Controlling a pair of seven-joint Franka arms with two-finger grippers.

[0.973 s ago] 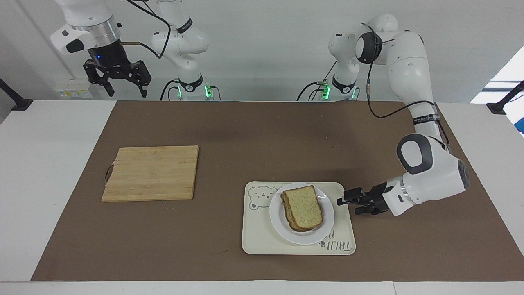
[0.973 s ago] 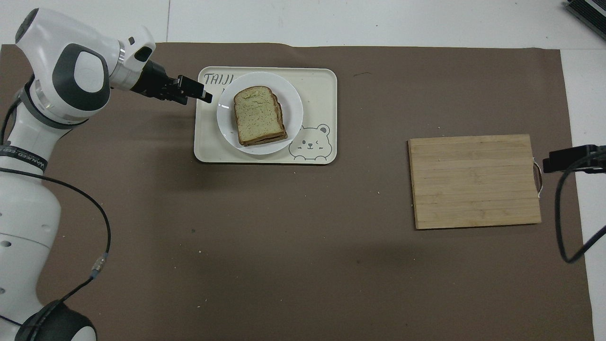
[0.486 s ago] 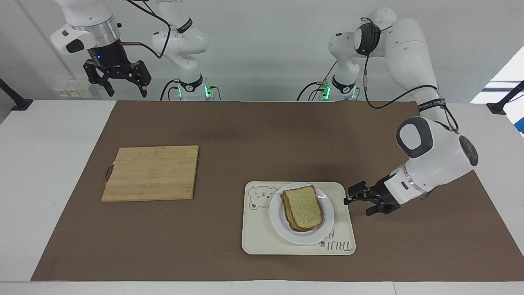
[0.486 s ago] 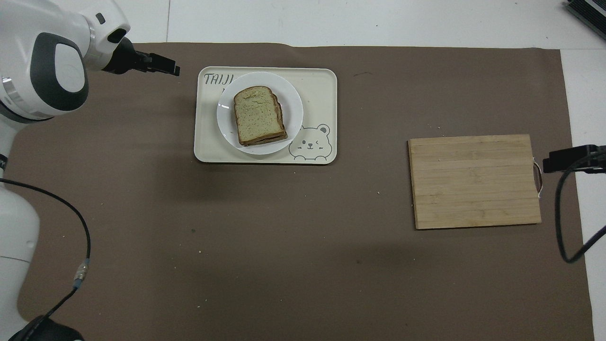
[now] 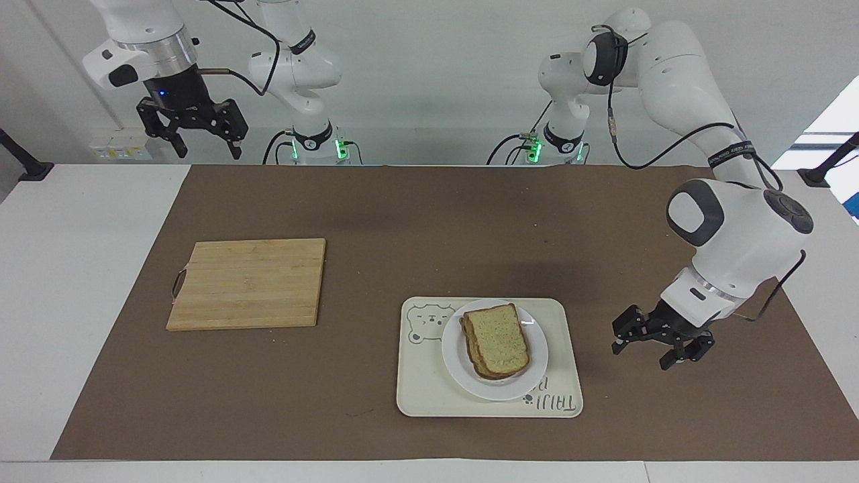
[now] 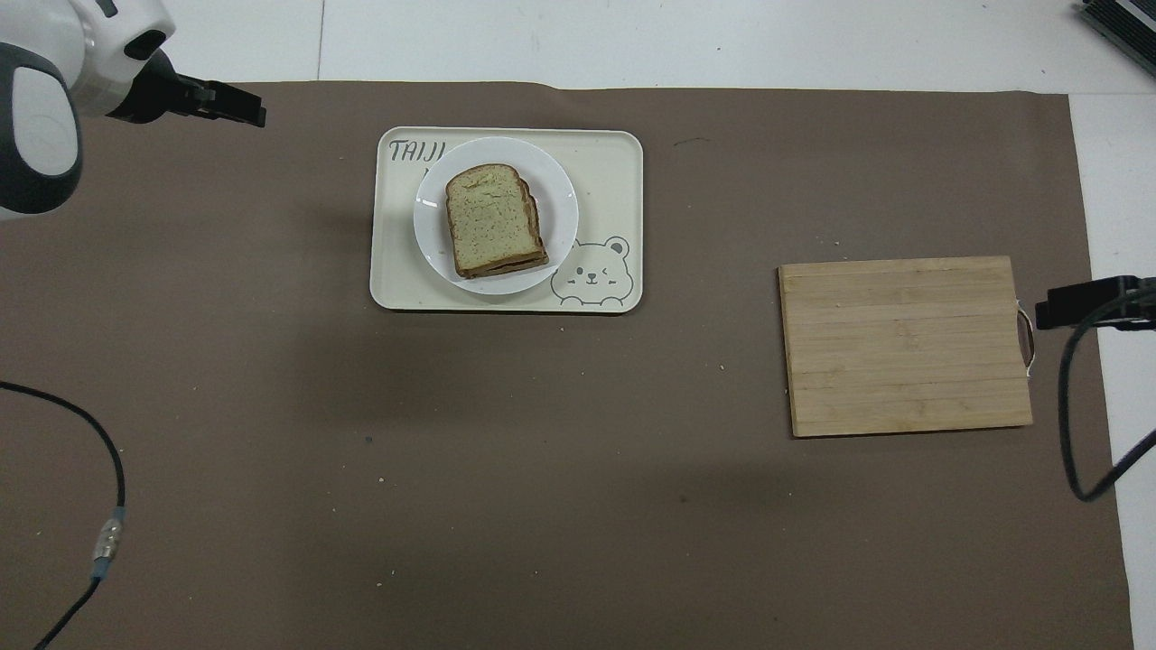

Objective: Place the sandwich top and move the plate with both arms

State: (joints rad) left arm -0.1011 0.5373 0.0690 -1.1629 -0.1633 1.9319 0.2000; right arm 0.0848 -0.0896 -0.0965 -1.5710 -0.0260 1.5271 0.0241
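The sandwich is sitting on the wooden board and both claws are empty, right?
Not quite. The sandwich sits on the white plate on the bear tray, as the facing view shows. The wooden board is bare. Both the left claw and the right claw are empty.

Bare brown mat point(image 5: 416, 221) between cutting board point(image 5: 248, 284) and tray point(image 5: 419, 396), sandwich top point(image 5: 498, 339) unobstructed from above

"TAIJI" on the tray point(image 6: 623, 153) corner (rest hidden by plate point(image 6: 560, 190)).
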